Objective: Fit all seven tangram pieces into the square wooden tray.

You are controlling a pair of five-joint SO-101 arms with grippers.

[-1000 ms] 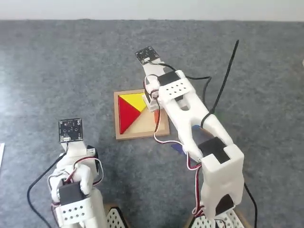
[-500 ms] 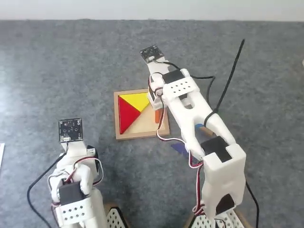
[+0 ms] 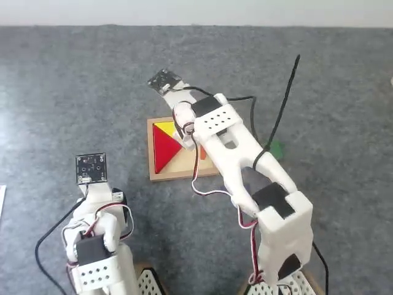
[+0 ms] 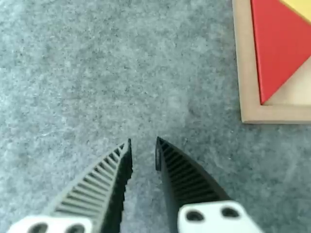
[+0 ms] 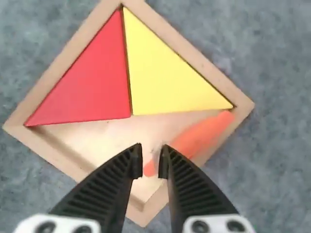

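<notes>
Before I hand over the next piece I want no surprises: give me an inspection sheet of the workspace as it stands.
Surface: grey mat, flat.
Job's things: square wooden tray holds a red triangle and a yellow triangle edge to edge. An orange piece lies along one inner wall. A green shape, likely a piece, lies on the mat outside the tray.
Clutter: white edge at the mat's border.
Grippers: right claw over the tray at the orange piece's end. Left claw over bare mat, narrowly open, empty.
Cables: black cable beside the right arm.
Surroundings: pale strip beyond the mat.
</notes>
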